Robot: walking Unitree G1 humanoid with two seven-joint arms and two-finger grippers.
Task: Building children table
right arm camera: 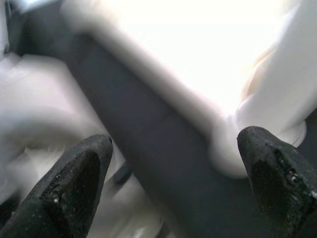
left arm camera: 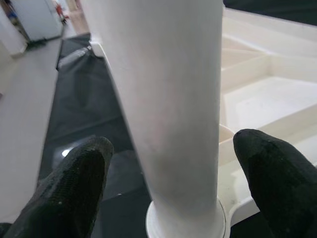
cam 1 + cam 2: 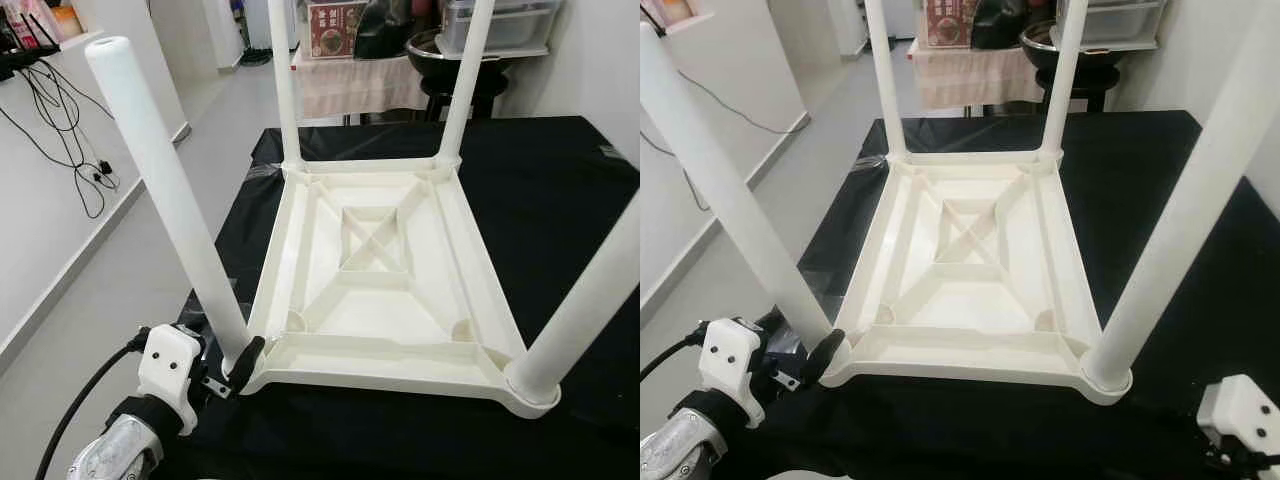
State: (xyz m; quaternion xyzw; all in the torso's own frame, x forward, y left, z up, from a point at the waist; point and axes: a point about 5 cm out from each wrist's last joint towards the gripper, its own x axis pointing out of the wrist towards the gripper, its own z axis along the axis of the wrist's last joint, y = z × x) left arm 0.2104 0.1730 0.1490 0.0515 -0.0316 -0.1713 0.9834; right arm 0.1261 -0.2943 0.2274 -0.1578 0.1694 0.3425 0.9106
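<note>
A black cloth (image 3: 560, 200) covers the work surface, with pale floor (image 3: 120, 280) running along its left side to a white wall where dark cables (image 3: 70, 140) hang. Beyond the far edge stands a small cloth-draped stand (image 3: 350, 85) with a box on top, and a dark bowl on a black stool beside it.

The white children's table (image 3: 375, 270) lies upside down on the cloth, its ribbed underside facing up and four round legs rising from the corners — the near-left leg (image 3: 165, 190) and near-right leg (image 3: 1185, 200) tall in the foreground, the two far legs behind.

The left gripper (image 2: 168, 188) is low at the near-left corner, its silver arm coming up from below with a white wrist housing and a black cable trailing off. Its fingers (image 2: 74, 188) are spread, one on each side of the near-left leg close to the socket, with gaps showing — not clamped on it.

The right gripper (image 1: 173, 183) sits low beside the near-right corner, fingers parted, nothing between them; that view is blurred.

The table's near edge lies close to the cloth's near edge, while open black cloth stretches to the right.
</note>
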